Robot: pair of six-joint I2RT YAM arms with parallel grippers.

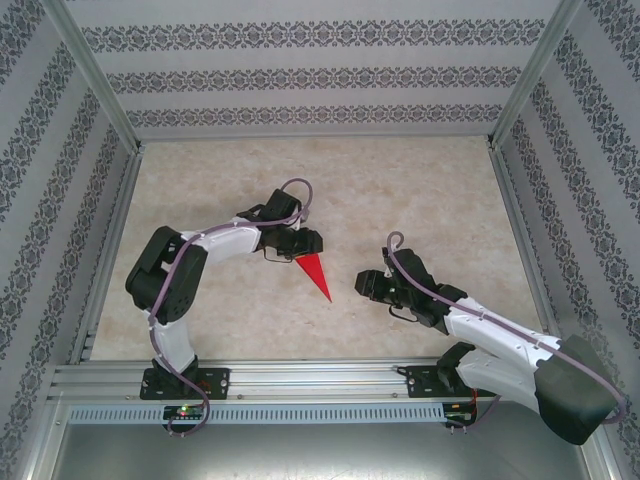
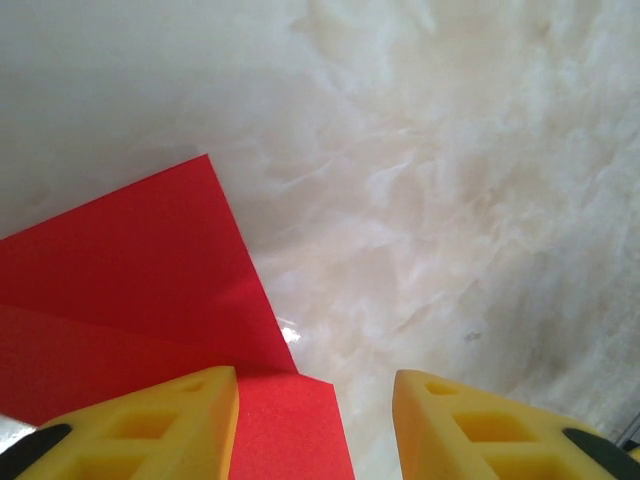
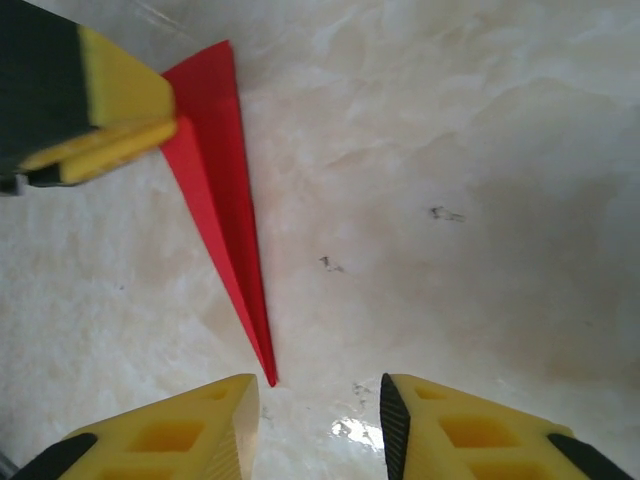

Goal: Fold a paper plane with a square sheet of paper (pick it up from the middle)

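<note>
The square sheet of paper lies folded into a slim red paper plane (image 1: 316,275) flat on the marble table, its point aimed at the near right. My left gripper (image 1: 298,247) is at its wide end. In the left wrist view the jaws (image 2: 315,420) stand apart, the creased red paper (image 2: 120,270) lying under the left finger and partly in the gap. My right gripper (image 1: 362,285) is just right of the tip, open and empty (image 3: 320,430). The plane (image 3: 215,170) points at its left finger, and the left gripper's finger (image 3: 120,100) touches the wide end.
The marble tabletop (image 1: 420,190) is ringed by patterned walls with aluminium posts. A metal rail (image 1: 320,385) carrying both arm bases runs along the near edge. A few small dark specks (image 3: 445,213) mark the table surface.
</note>
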